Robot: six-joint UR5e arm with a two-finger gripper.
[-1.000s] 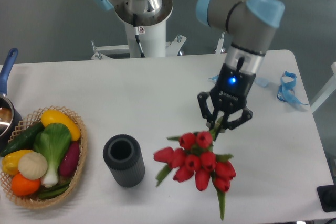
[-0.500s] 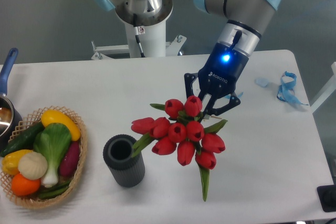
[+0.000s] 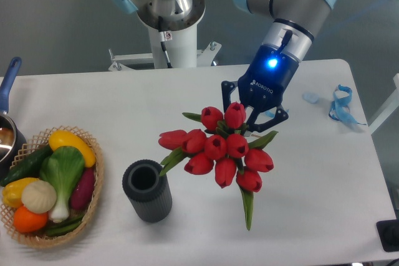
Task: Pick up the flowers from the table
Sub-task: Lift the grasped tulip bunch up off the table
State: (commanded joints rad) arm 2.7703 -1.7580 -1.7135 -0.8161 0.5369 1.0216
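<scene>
Tool [image 3: 252, 115]: closing on the stems of the flowers [image 3: 219, 151], holding the red bunch above the white bench [image 3: 124, 104]; dark cylinder [image 3: 147, 190] standing nearby.

1. Between the jaws we see the flowers [image 3: 219, 152]: smooth, slightly glossy red petals, matt green leaves.
2. The gripper [image 3: 252, 118] looks like black matt plastic or metal.
3. Beneath it, the table [image 3: 124, 104] is smooth, matt white.
4. Far left of the jaws, the basket [image 3: 93, 204] is rough woven wicker.
5. Nearer, left of the jaws, the cylinder [image 3: 147, 190] is ribbed, matt dark grey.
</scene>
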